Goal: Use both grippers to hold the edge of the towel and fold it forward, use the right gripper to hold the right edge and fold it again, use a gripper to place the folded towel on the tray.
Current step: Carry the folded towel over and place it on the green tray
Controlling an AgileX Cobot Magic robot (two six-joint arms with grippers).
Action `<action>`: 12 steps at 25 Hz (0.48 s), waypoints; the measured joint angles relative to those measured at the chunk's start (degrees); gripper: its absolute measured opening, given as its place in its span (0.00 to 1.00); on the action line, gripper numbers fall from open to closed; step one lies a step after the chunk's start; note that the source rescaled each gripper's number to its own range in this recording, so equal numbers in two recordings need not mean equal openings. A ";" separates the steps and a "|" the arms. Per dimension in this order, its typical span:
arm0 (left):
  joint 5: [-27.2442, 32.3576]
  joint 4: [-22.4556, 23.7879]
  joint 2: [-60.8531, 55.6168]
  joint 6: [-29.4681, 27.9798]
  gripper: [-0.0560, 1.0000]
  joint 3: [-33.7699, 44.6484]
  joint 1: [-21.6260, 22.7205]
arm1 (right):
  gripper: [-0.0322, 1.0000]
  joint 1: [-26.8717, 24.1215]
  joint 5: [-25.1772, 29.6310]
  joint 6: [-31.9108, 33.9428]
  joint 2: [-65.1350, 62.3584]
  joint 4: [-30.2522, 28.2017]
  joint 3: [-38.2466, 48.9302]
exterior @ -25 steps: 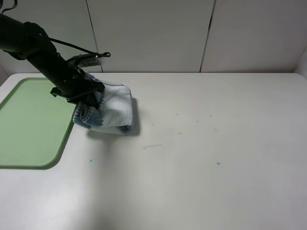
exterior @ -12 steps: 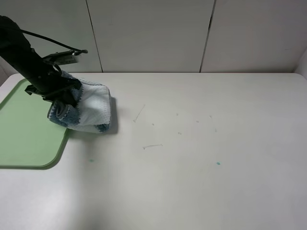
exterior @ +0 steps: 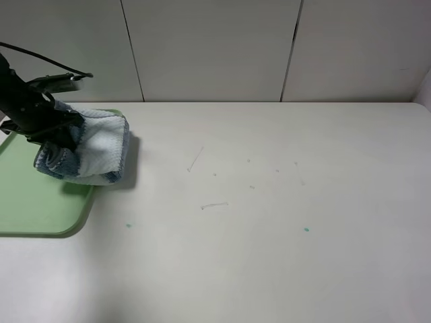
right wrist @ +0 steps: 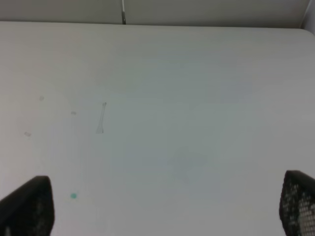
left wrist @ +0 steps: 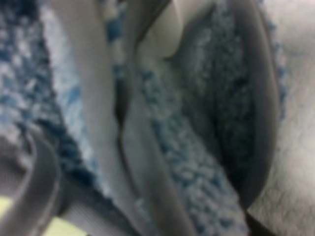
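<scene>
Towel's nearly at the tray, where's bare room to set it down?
The tray is bare on its near half, in front of the towel hanging from the left gripper. The table right of the towel is open too. Crowded only at the tray's far right corner, under the towel.

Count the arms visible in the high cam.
1. The left arm at the far left, holding the folded towel over the tray edge. The right arm is out of that view.

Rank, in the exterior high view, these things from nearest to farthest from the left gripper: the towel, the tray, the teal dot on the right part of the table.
1. The towel: held in the left gripper, at far left.
2. The tray: just under and in front of the gripper.
3. The teal dot: far off on the table's right part.
</scene>
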 joint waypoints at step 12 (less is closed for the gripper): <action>-1.96 8.70 0.00 0.18 0.24 0.00 5.41 | 1.00 0.00 0.05 0.00 0.00 0.00 0.00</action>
